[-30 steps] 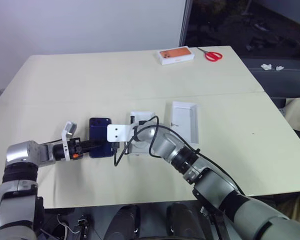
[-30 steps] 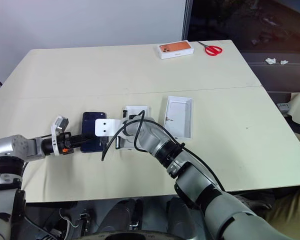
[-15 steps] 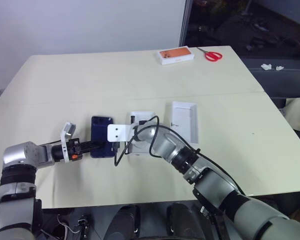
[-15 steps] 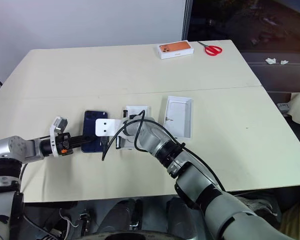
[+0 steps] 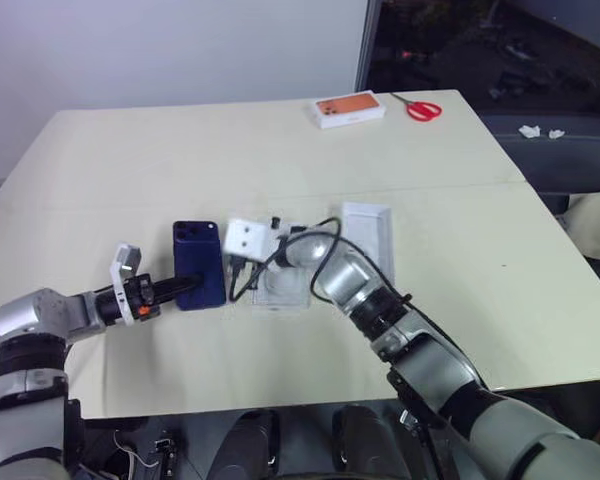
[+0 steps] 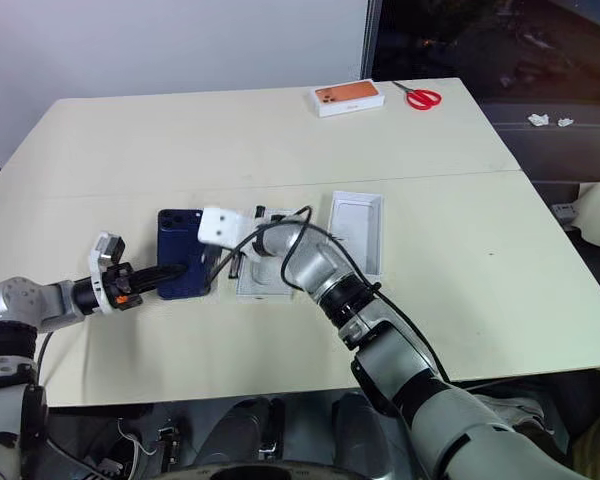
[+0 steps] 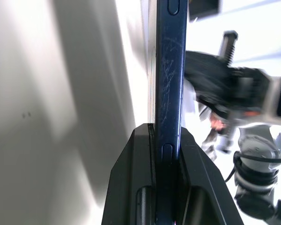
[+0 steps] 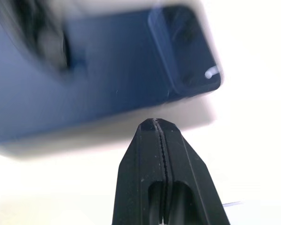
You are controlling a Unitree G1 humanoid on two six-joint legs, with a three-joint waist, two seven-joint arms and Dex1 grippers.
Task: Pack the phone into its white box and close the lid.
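The phone (image 5: 200, 263), a dark navy slab with its camera cluster at the far end, is left of the table's middle. My left gripper (image 5: 176, 290) is shut on its left edge. In the left wrist view the phone (image 7: 170, 70) stands edge-on between my fingers. My right gripper (image 5: 236, 270) is shut and empty, pointing left at the phone's right side, just short of the phone (image 8: 107, 84). The white box (image 5: 285, 290) lies under my right wrist, partly hidden. The lid (image 5: 370, 240) lies to the right of the box, with its plain white inside facing up.
A white box with an orange phone picture (image 5: 349, 110) and red scissors (image 5: 425, 109) lie at the table's far edge. A seam crosses the table (image 5: 500, 300) behind the lid. My right arm's cable loops over the white box.
My right gripper has risen and rolled beside the phone, uncovering more of the white box. My left gripper has closed on the phone and has hardly moved.
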